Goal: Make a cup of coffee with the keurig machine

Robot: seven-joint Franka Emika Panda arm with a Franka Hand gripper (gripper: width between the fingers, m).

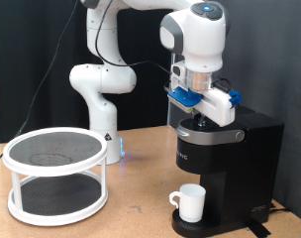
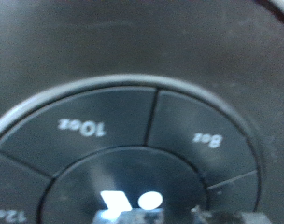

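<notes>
The black keurig machine (image 1: 235,159) stands at the exterior view's right with its lid down. The white cup (image 1: 190,202) sits on the drip tray (image 1: 203,227) under the spout, handle towards the exterior view's left. My gripper (image 1: 202,117) points straight down onto the machine's top, fingertips at the lid surface. The wrist view shows the round button dial (image 2: 123,149) very close, with segments marked 10oz (image 2: 81,128), 8oz (image 2: 209,140) and 12oz (image 2: 11,215). My fingertips (image 2: 170,217) show blurred and close together over the centre button. Nothing is held.
A white two-tier round rack (image 1: 56,174) with dark mesh shelves stands on the wooden table at the exterior view's left. The arm's white base (image 1: 96,99) is behind it. A black curtain hangs at the back.
</notes>
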